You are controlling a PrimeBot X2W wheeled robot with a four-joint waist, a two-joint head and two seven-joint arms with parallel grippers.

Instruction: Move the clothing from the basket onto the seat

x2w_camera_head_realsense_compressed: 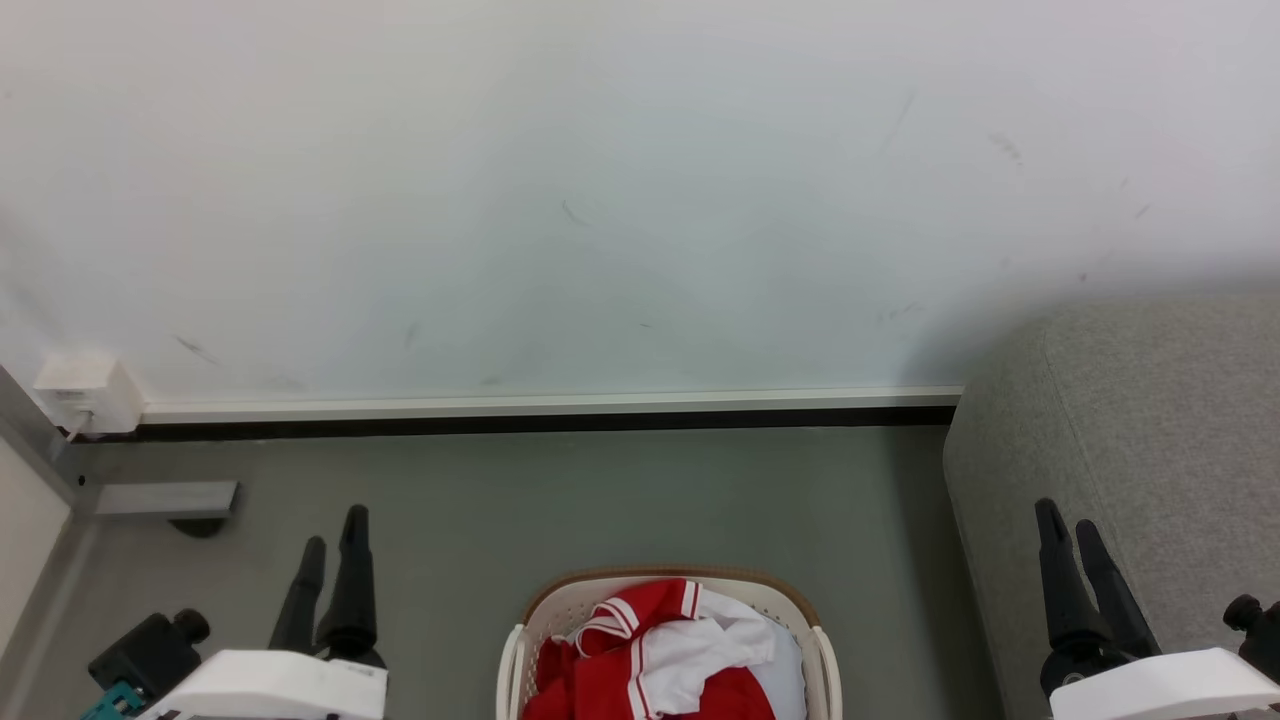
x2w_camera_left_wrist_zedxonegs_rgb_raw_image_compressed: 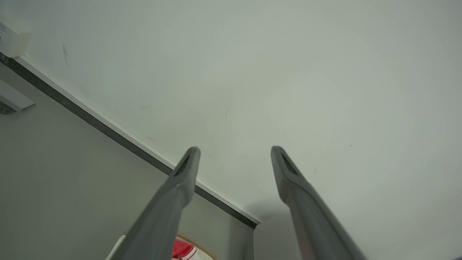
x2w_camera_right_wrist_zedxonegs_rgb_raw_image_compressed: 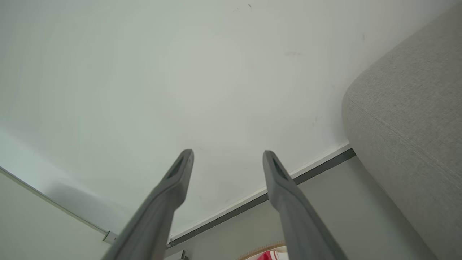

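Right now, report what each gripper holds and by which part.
Nothing is held. The left gripper and the right gripper are both open and empty; the clothing lies in the basket.

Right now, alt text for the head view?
A cream basket heaped with red-and-white clothing sits on the grey floor at bottom centre, below a white wall. The left hand and right hand flank it, both open; the grey sofa stands at right.

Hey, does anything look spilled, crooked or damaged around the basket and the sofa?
Nothing stands out. The clothing lies bunched inside the basket, none on the visible floor. The basket sits upright, apart from the seat. The wall has faint scuff marks. Left gripper and right gripper are open, empty.
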